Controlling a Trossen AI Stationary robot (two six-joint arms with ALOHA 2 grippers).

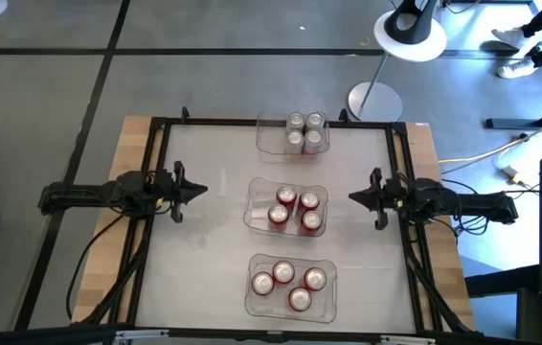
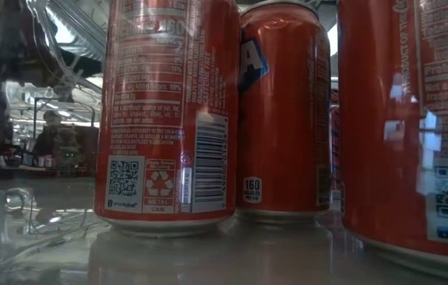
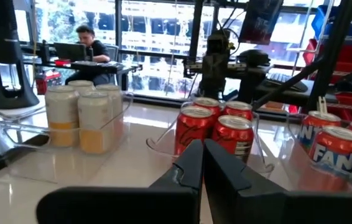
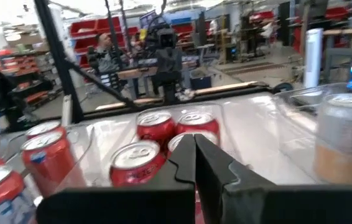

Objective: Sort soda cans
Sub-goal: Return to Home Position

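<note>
Several soda cans stand upright in three clear trays down the table's middle. Four silver cans (image 1: 304, 133) fill the far tray; the left wrist view shows them too (image 3: 83, 118). Four red cans (image 1: 295, 208) stand in the middle tray (image 3: 216, 134) (image 4: 157, 146). Four more red cans (image 1: 290, 285) stand in the near tray, seen close up in the low view (image 2: 168, 111). My left gripper (image 1: 199, 190) (image 3: 203, 163) hovers shut left of the middle tray. My right gripper (image 1: 352, 197) (image 4: 194, 158) hovers shut right of it. Neither touches anything.
The clear trays (image 1: 252, 222) have low walls around the cans. A black frame (image 1: 156, 134) borders the white table top. Open table lies between each gripper and the trays. A person (image 3: 89, 43) sits at a desk beyond the table.
</note>
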